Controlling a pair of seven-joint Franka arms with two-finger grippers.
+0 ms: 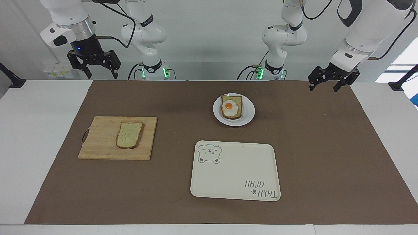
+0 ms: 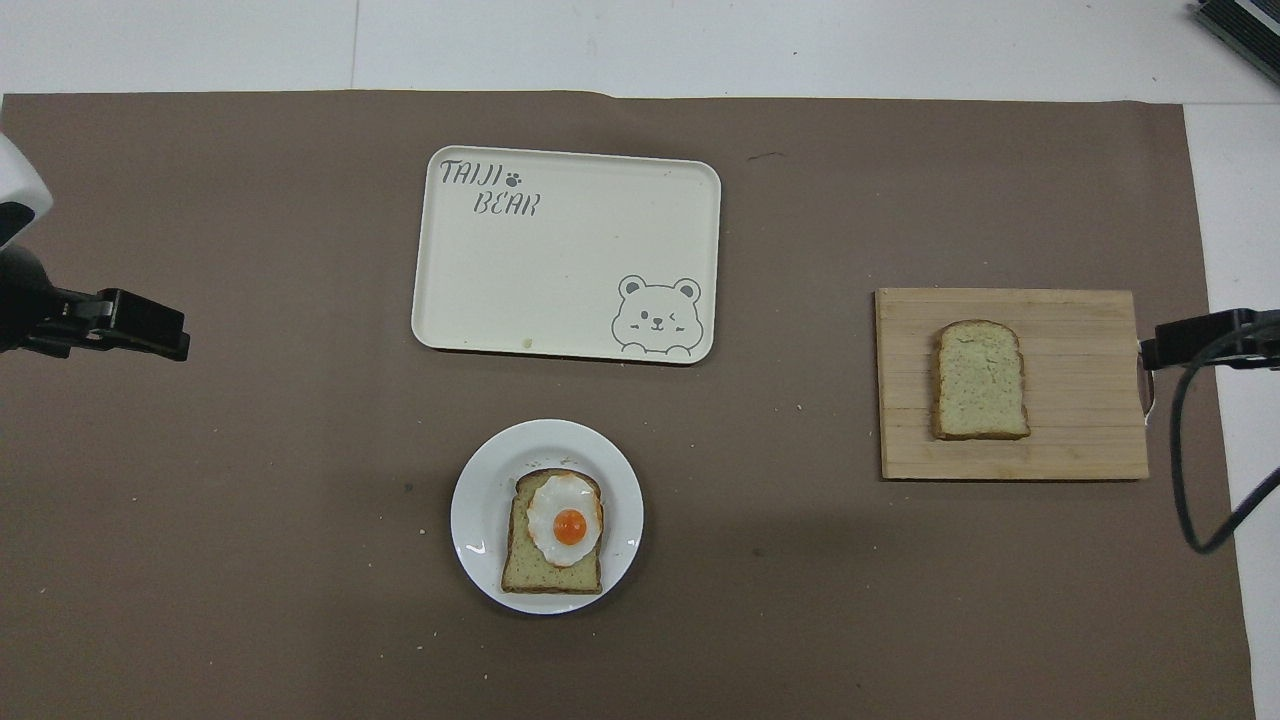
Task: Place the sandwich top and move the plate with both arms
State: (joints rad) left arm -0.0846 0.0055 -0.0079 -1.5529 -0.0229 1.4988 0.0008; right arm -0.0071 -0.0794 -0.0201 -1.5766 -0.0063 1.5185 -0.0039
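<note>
The sandwich top is a plain bread slice lying flat on a wooden cutting board toward the right arm's end; it also shows in the overhead view. The white plate, also in the overhead view, sits mid-table near the robots and holds a bread slice with a fried egg. My right gripper hangs open and empty, high above the table's edge beside the board. My left gripper is open and empty, raised over the mat at the left arm's end.
A cream rectangular tray with a bear print lies empty, farther from the robots than the plate; it also shows in the overhead view. A brown mat covers most of the white table. The right arm's cable hangs beside the board.
</note>
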